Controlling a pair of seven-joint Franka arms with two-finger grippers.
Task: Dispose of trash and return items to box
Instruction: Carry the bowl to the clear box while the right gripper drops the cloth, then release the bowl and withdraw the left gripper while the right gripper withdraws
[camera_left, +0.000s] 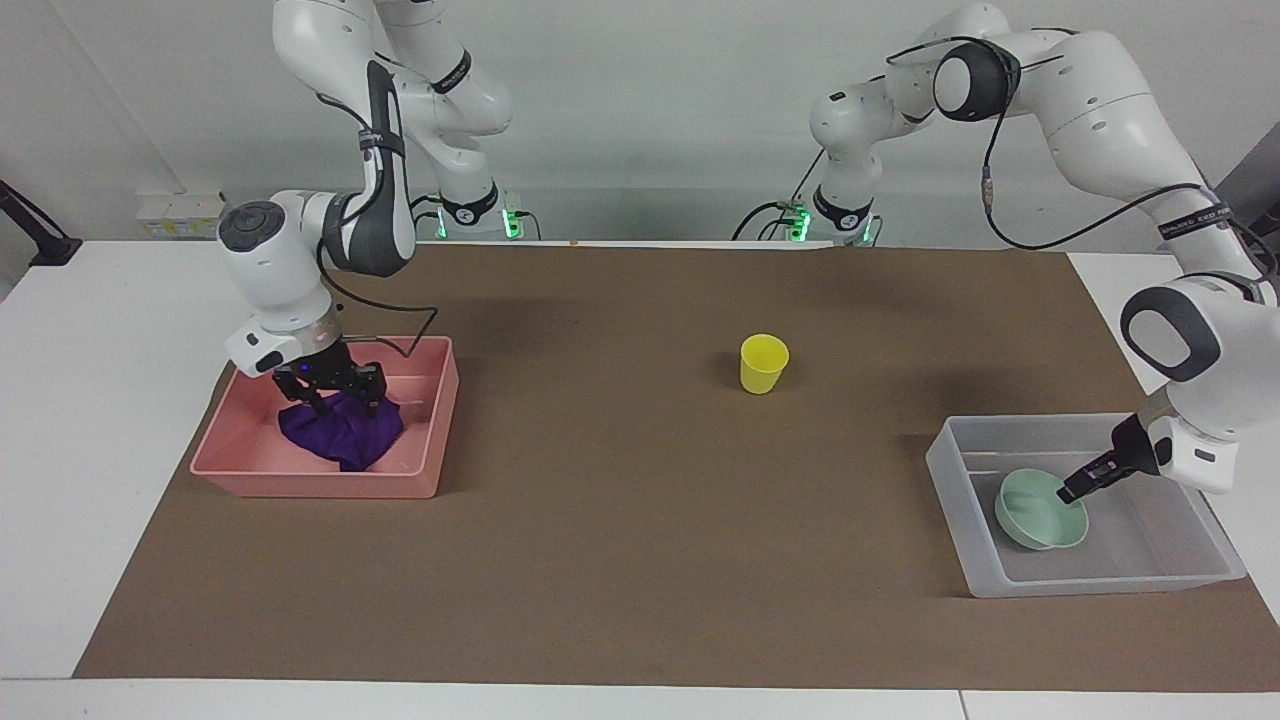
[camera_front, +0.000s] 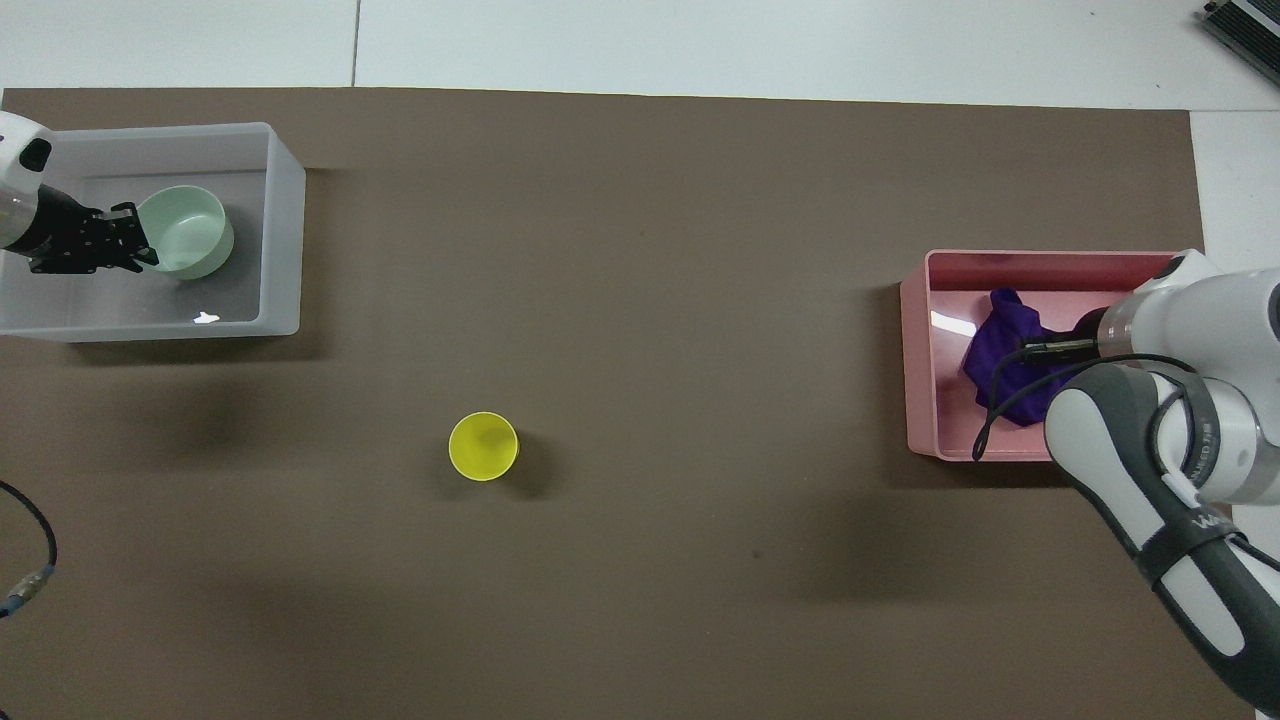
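Note:
The yellow cup (camera_left: 764, 362) (camera_front: 483, 446) stands upright on the brown mat, mid-table. The mint-green bowl (camera_left: 1035, 512) (camera_front: 190, 228) rests inside the translucent box (camera_left: 1100, 585) (camera_front: 285, 230) at the left arm's end. My left gripper (camera_left: 1075, 490) (camera_front: 135, 245) is low in the box, opening at the bowl's rim. My right gripper (camera_left: 340, 392) hangs open just above the purple cloth (camera_left: 340, 430) (camera_front: 1000, 350), which lies in a heap in the pink bin (camera_left: 320, 485) (camera_front: 915, 360). In the overhead view the right arm hides its gripper.
The brown mat (camera_left: 640, 560) covers most of the white table. The pink bin sits at the right arm's end, the box at the left arm's end, the cup between them. A loose cable (camera_front: 30, 560) hangs in at the left arm's side.

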